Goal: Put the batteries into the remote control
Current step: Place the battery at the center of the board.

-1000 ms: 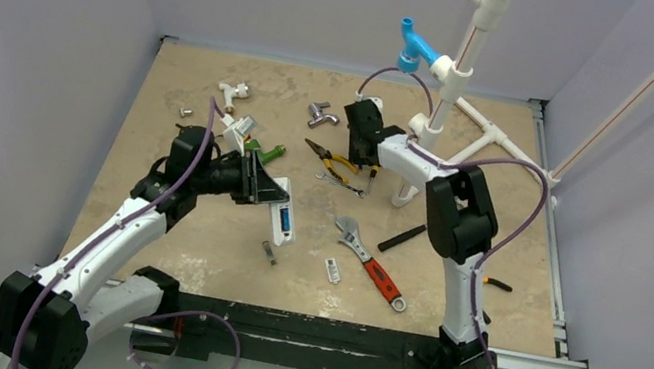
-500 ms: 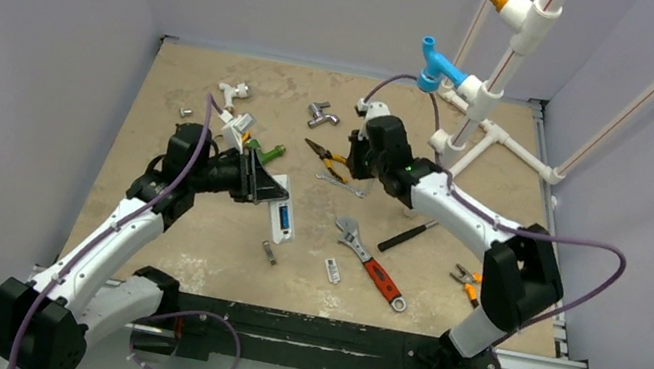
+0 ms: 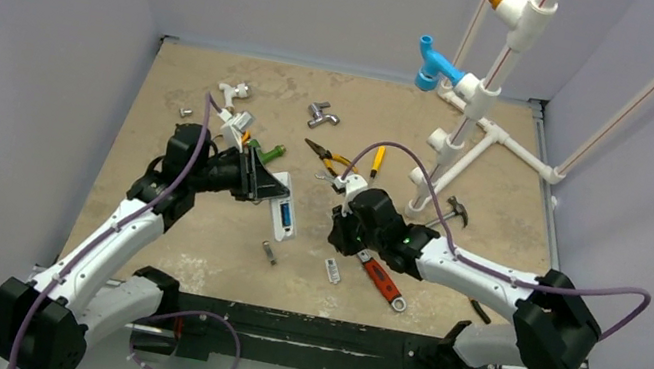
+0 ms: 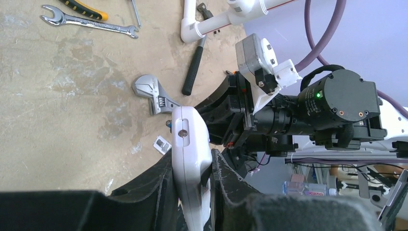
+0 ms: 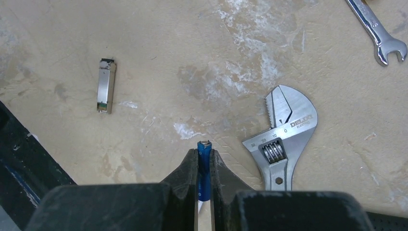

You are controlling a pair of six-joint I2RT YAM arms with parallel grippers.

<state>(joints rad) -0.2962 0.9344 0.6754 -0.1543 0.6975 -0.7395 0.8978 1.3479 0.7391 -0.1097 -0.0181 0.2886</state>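
Stained beige tabletop [image 3: 198,261], pale lavender walls [image 3: 29,10] on three sides.

The counter [image 5: 144,48] is a matt, mottled beige sheet with chalky pale scuffs. The remote [image 4: 190,154] is smooth white plastic with a soft sheen. The battery [image 5: 203,166] has a smooth blue skin and a bare metal end. The wrench [image 5: 284,134] has a satin grey metal head with stamped markings. The spanner [image 5: 380,33] is bright polished metal, and the small piece [image 5: 106,86] is dull silvery metal. The fingers [image 5: 185,178] of the right hand [image 5: 203,156] look like matt black plastic.
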